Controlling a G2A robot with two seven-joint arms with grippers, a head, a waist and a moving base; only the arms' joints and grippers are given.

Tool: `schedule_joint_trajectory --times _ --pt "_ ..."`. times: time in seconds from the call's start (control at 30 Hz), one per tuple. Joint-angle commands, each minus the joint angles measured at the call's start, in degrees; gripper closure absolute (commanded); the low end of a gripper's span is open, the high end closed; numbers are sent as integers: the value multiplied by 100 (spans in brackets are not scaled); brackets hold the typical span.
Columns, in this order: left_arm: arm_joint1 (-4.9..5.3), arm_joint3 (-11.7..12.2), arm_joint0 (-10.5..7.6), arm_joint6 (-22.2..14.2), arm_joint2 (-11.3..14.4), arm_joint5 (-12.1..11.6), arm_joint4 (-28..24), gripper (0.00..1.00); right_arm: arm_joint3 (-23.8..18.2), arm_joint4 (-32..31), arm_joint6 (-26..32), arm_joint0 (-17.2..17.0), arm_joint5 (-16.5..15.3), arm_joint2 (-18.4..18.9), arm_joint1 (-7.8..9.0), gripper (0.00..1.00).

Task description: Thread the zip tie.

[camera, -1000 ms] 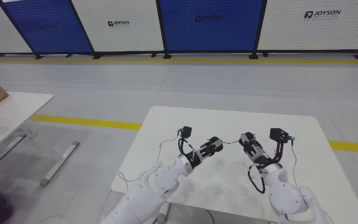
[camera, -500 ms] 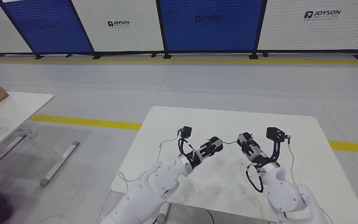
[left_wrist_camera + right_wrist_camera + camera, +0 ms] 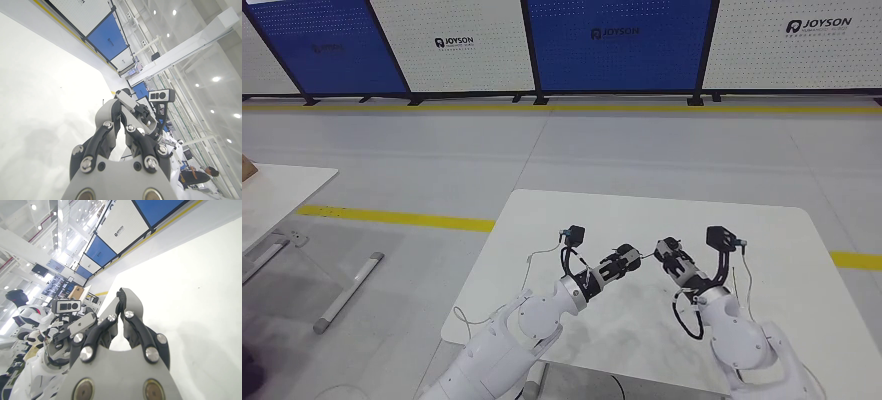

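**A:** Over the white table (image 3: pixel 572 215), how many grippers do you count?

**B:** Two, tip to tip and nearly touching above its middle: the left gripper (image 3: pixel 632 257) and the right gripper (image 3: pixel 660 249).

**A:** Fingers?

**B:** Each wrist view shows its own pair pressed together, on the left gripper (image 3: pixel 120 115) and the right gripper (image 3: pixel 119 307) alike.

**A:** And the zip tie?

**B:** One zip tie (image 3: pixel 646 255), a thin dark line bridging the small gap between the two tips. It's too fine to tell whether either pair pinches it.

**A:** Anything else?

**B:** One second table (image 3: pixel 282 190) at the top view's left edge. Behind it all stand two blue panels (image 3: pixel 617 45) and three white panels (image 3: pixel 452 45)
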Motion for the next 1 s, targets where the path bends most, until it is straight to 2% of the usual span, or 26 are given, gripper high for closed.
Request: schedule_joint_trajectory --times 0.0,0.2,0.4,0.6,0.77,0.87,0.97 --pt "0 0 0 0 0 0 0 100 20 199 -19 15 -39 18 -14 100" --pt "0 0 0 0 0 0 0 100 -25 465 -116 -63 -189 185 -13 100" --pt "0 0 0 0 0 0 0 100 50 135 -68 -49 -94 149 -4 100" --pt "-9 -16 19 43 12 0 -70 100 -8 164 -47 -84 -206 170 -3 100" --pt "-26 -22 44 52 -2 -183 -330 100 -41 225 -54 -126 -288 207 -3 100" --pt "-26 -40 72 -138 -38 -326 -676 100 -44 300 -25 -139 -317 215 -6 100" --pt "-7 -67 94 -308 -101 -384 -746 100 -58 480 65 -152 -391 269 -4 100"
